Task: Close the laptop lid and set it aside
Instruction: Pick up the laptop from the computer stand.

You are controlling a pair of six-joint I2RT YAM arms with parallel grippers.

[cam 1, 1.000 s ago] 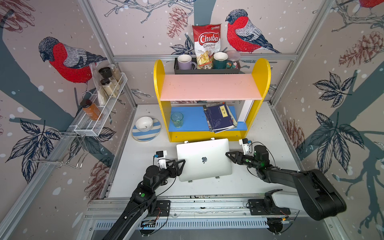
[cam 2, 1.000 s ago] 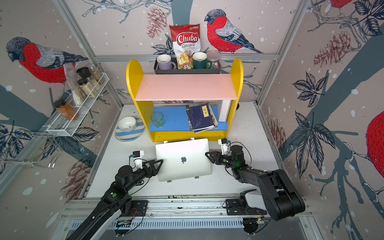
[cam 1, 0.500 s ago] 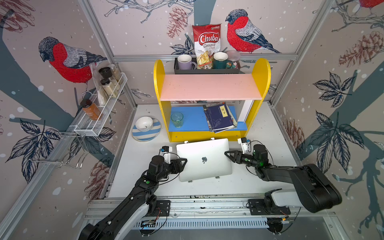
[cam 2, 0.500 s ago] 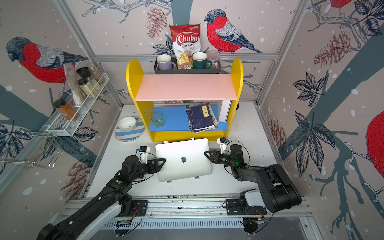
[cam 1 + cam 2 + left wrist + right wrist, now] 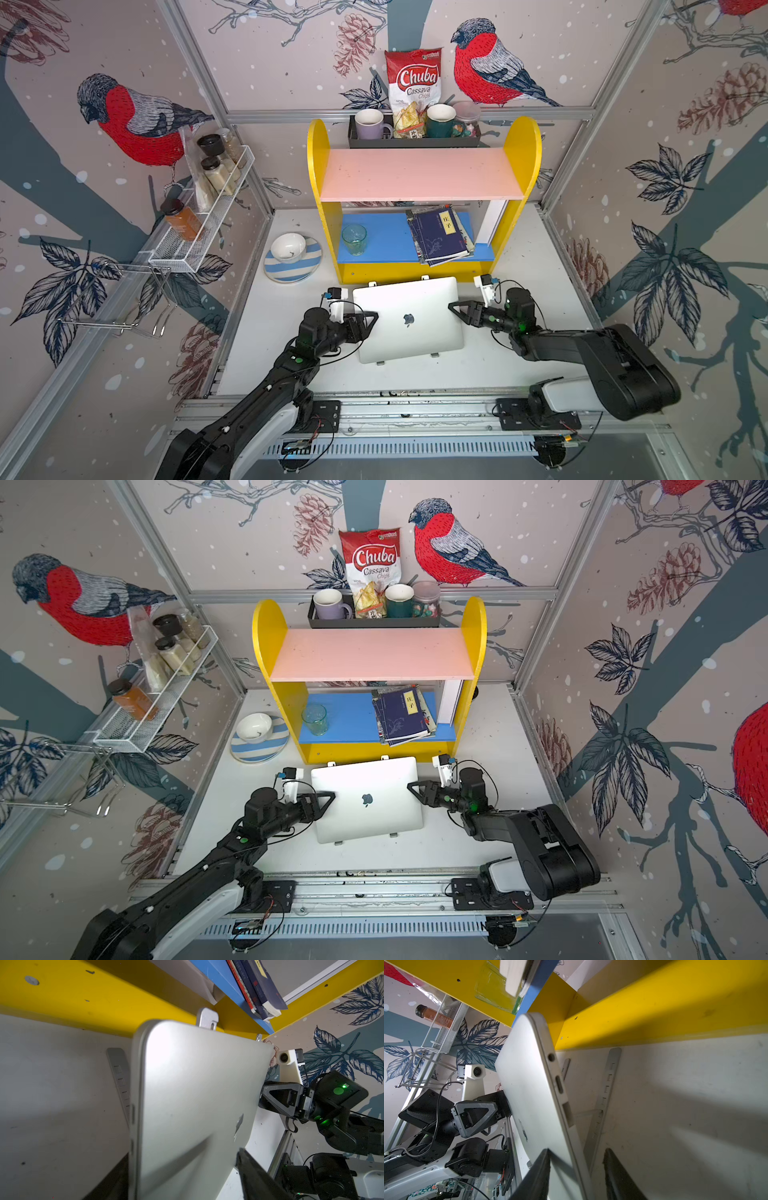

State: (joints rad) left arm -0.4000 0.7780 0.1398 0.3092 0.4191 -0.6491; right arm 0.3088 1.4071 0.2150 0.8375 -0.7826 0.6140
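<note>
Currently the slim silver-grey aluminium laptop (image 5: 409, 340), lid (image 5: 365, 779) shut, rests on the silver folding stand (image 5: 609, 1084) on the tabletop (image 5: 478, 374). Left jaws and right jaws straddle its side edges, unclamped. Likely rigid, smooth, weighty: grip both edges mid-length.

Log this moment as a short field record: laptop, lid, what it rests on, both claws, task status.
laptop: silver, lying on the folding stand, just in front of the yellow shelf
laptop lid: closed, logo facing up
left claw: open, straddling the laptop's left edge
right claw: open, straddling the laptop's right edge
status: lid shut; laptop not yet set aside
</note>
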